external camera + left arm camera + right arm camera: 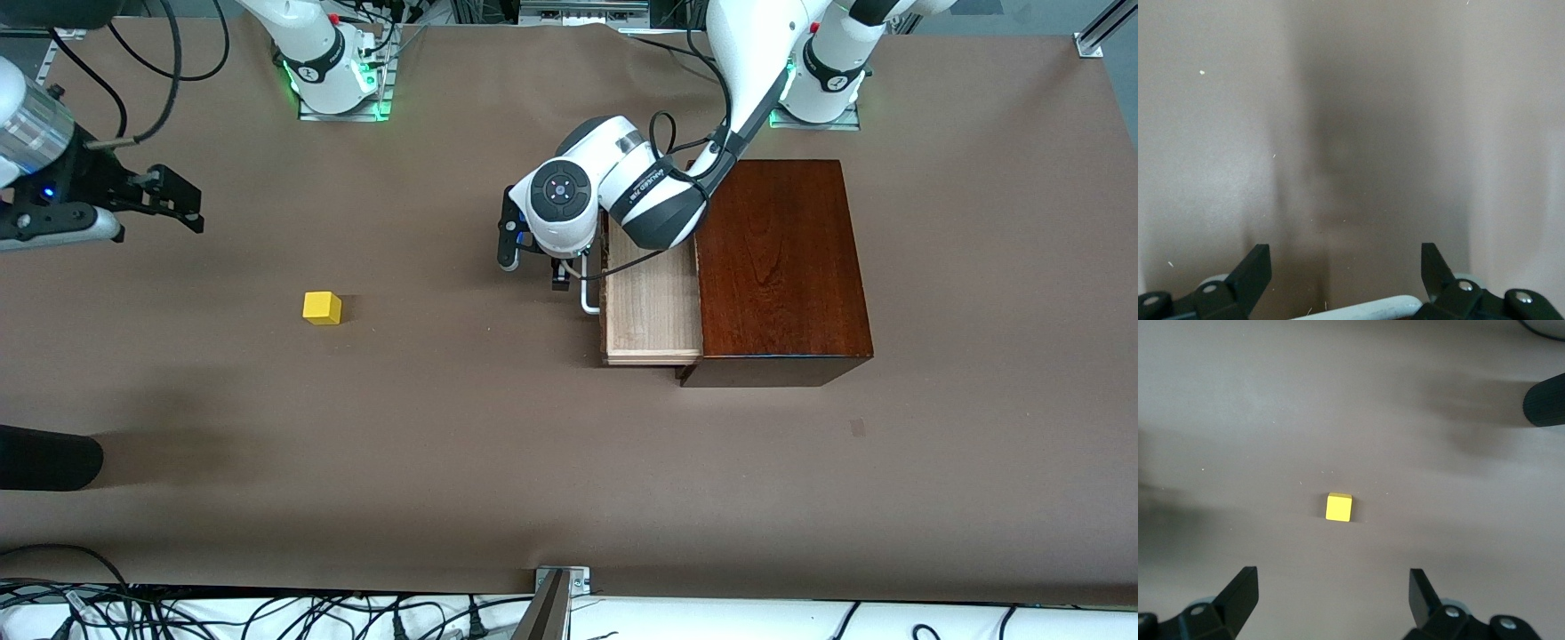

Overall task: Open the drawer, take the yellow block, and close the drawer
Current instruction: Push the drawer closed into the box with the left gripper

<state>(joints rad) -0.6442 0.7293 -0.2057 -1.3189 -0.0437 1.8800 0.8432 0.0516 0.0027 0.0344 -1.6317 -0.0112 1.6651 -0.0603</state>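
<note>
The drawer (pixel 649 302) stands pulled out of the reddish-brown wooden box (pixel 778 267) toward the right arm's end of the table. Its visible pale-wood floor is bare, and the left arm hides part of it. My left gripper (pixel 533 271) is low at the drawer's front, open, with the white handle (pixel 1365 309) lying between its fingers close to the palm. The yellow block (pixel 321 308) sits on the brown table toward the right arm's end, away from the box. My right gripper (pixel 1333 579) hangs open and empty, with the yellow block (pixel 1339 507) ahead of its fingertips.
A dark rounded object (pixel 44 458) lies at the right arm's end, nearer the front camera than the block. A metal bracket (pixel 556 604) and cables run along the table's front edge. The brown table (pixel 444 427) spreads wide around the block.
</note>
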